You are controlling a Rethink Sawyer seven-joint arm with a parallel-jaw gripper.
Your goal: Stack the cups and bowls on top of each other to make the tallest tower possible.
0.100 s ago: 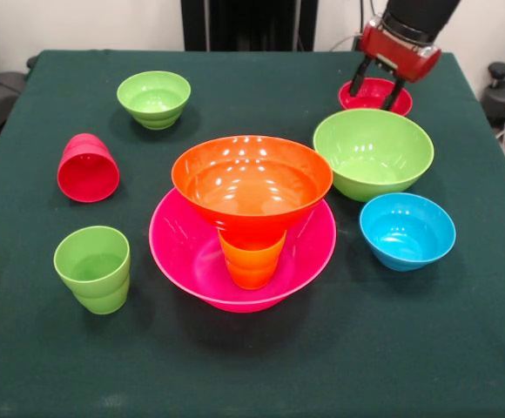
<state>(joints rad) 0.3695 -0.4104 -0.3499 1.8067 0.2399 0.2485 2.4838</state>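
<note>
Red bowl [375, 94] under my gripper [379, 98], fingers spread astride rim, nothing held yet. Next: close, lift, carry to tower [244, 235].

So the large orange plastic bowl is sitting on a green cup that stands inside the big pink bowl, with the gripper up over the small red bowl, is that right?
Not quite: in the front view, the cup under the large orange plastic bowl is the orange plastic cup, not a green one. It stands inside the big pink bowl, and the gripper is over the small red bowl.
</note>
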